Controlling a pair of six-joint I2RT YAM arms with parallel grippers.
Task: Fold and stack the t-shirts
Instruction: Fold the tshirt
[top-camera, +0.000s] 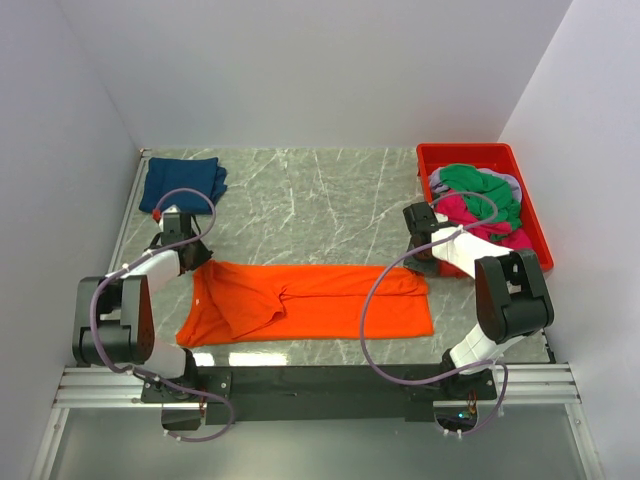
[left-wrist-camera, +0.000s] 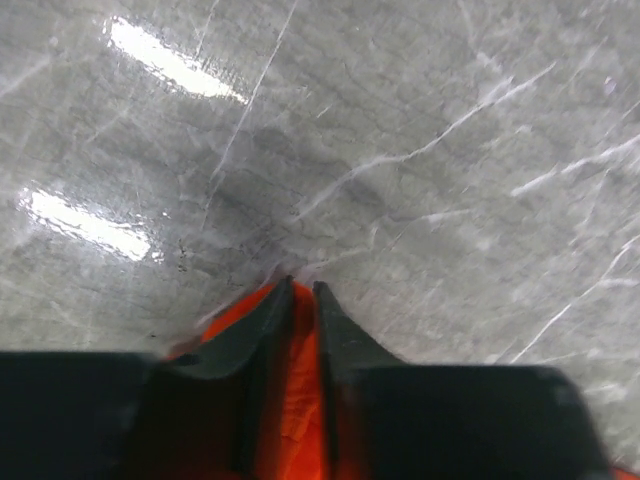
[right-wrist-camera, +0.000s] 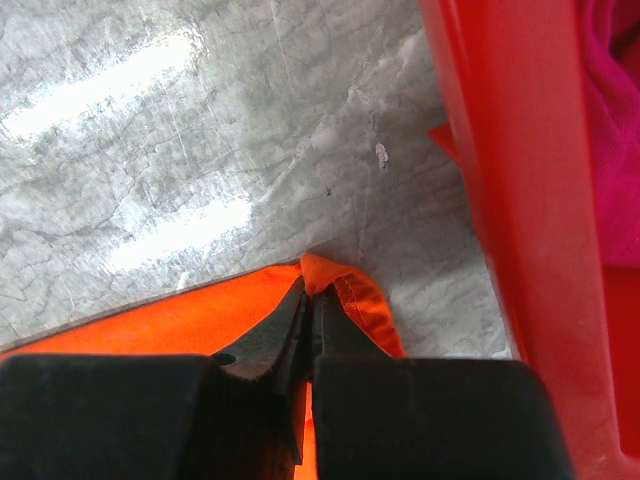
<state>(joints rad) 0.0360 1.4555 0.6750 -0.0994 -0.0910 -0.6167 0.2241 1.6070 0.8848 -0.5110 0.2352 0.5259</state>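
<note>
Orange t-shirt (top-camera: 310, 300) lay flat on the near part of the surface (top-camera: 320, 200), between the two arms, long axis L-R. It looked partly folded already, w/ a bunched flap at its left end.

Left end effector (left-wrist-camera: 300, 290) was low on the shirt's far-left corner, fingers nearly together w/ orange cloth between them, so it read as pinching the shirt. Right end effector (right-wrist-camera: 312, 292) was on the far-right corner, fingers pressed tight on the hem tip. Only a small bit of cloth was inside that pinch.

Navy t-shirt (top-camera: 183, 183) sat folded at far left, well apart from the orange one. Green t-shirt (top-camera: 480, 185) and magenta t-shirt (top-camera: 470, 208) were heaped in the red bin (top-camera: 470, 150) at far right, unfolded; a grey bit showed there too.

Judgement: mid-fold on the orange shirt, prob. ready to carry the far edge over. Most of the task was left.

Risks:
- Right pinch was shallow, on the corner tip only, so cloth could slip out on lift and the fold would collapse.
- If the arms moved unevenly, the edge would skew and the fold come out crooked.
- The bunched left flap could drag or wrinkle under the fold.
- Right end effector was just beside the bin wall, so a swing to the right could bump the bin.
</note>
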